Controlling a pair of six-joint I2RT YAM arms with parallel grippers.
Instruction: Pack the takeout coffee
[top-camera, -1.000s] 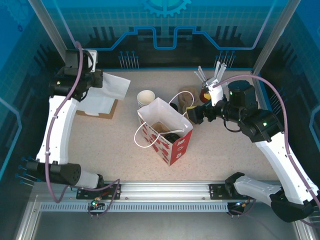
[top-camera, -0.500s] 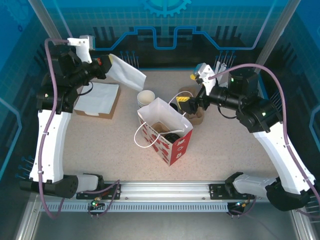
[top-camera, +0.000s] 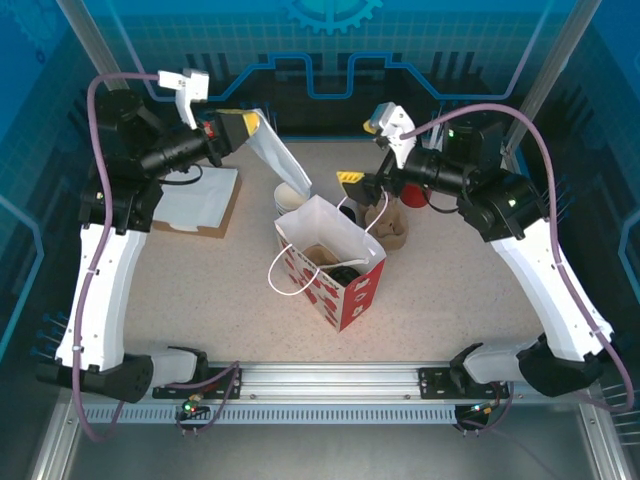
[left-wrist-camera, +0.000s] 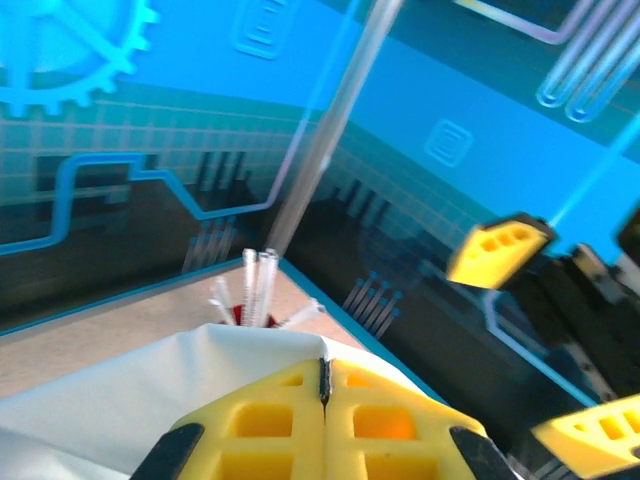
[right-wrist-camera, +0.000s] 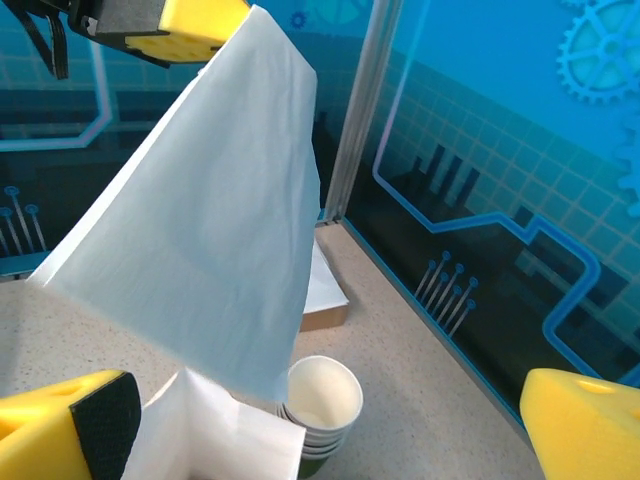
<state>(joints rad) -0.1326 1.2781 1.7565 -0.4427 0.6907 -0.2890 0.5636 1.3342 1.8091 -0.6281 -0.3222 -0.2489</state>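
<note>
Two arms, left gripper (top-camera: 247, 122) grasping napkin (top-camera: 278, 160), right gripper (right-wrist-camera: 330, 425) released, takeout coffee (top-camera: 345, 272) below in bag (top-camera: 345, 300).

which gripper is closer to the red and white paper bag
Right. The right gripper hovers open by the paper bag's back right corner; the left gripper is farther, back left, shut on a white napkin.

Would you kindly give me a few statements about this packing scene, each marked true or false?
1. The left gripper is shut on a white napkin. True.
2. The right gripper grips the bag's handle. False: its jaws stand wide open and empty.
3. The paper bag lies on its side. False: it stands upright with its mouth open.
4. The unlidded cup stack stands on the table beside the bag. True.
</note>
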